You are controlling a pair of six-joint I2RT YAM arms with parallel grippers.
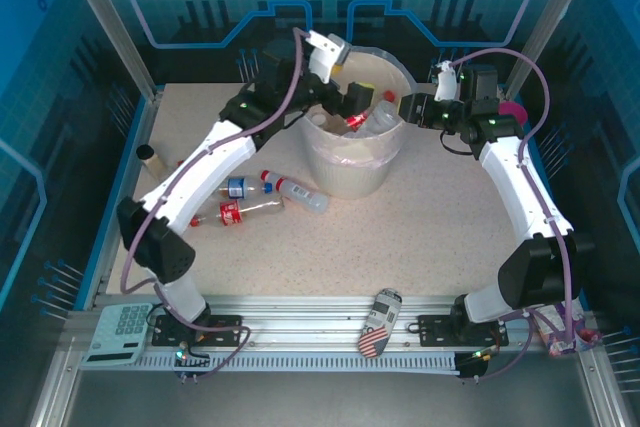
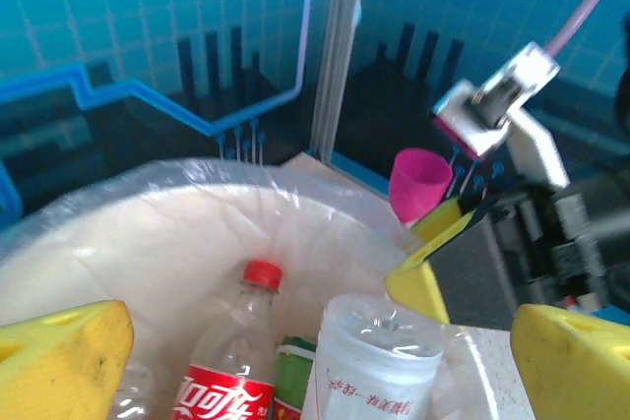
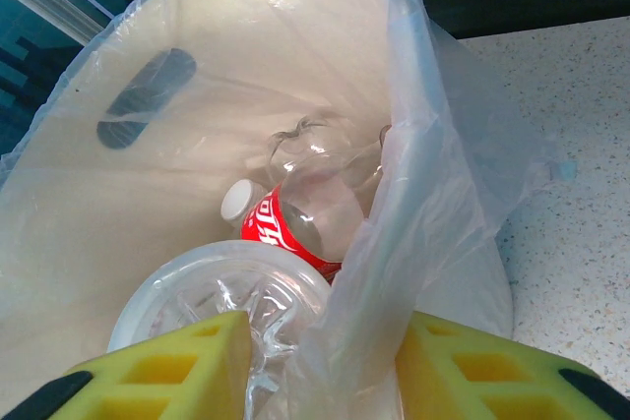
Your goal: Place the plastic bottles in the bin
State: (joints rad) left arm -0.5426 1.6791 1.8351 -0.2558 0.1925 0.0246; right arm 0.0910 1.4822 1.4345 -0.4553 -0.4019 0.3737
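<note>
The bin is a cream bucket lined with a clear bag, at the table's far middle. My left gripper hangs open over its mouth, its yellow fingers wide apart with nothing between them. Below it in the bin lie a red-labelled bottle, a green one and a clear bottle with its base up. My right gripper is shut on the bin's right rim and bag. Its one finger is inside. Three more plastic bottles lie on the table left of the bin.
A stars-and-stripes can lies on the front rail. A pink cup stands at the far right behind the right arm. A calculator sits at the front left, and a cardboard tube stands by the left wall.
</note>
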